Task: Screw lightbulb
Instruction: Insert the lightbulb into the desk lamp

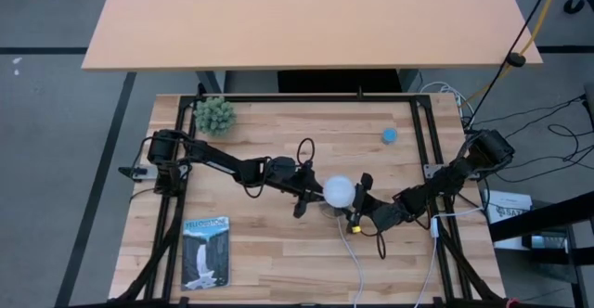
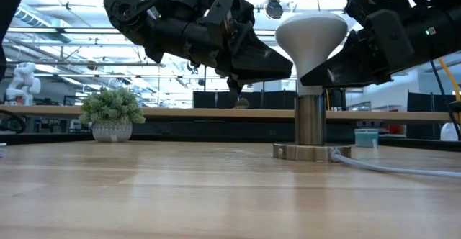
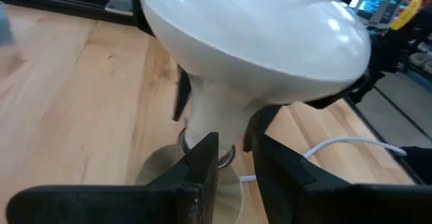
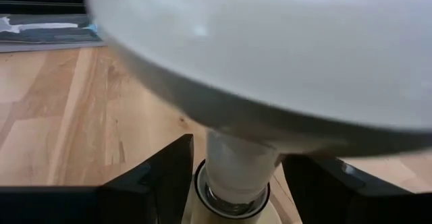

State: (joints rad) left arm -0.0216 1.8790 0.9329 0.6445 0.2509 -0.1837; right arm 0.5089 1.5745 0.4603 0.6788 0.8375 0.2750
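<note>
White lightbulb (image 2: 311, 34) standing up straight in the socket (image 2: 311, 120) near the middle of the table (image 1: 278, 252), white cord (image 2: 396, 168) trailing off the base. Right gripper (image 4: 236, 177) spread wide around the bulb's neck. Left gripper (image 3: 235, 158) right beside the bulb, fingers nearly pressed together, holding nothing.

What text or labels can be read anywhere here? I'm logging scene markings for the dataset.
None can be read.
The booklet near the left arm carries a title line above its waterfall picture, too small to read.
The lightbulb and its socket show no visible markings.
</note>
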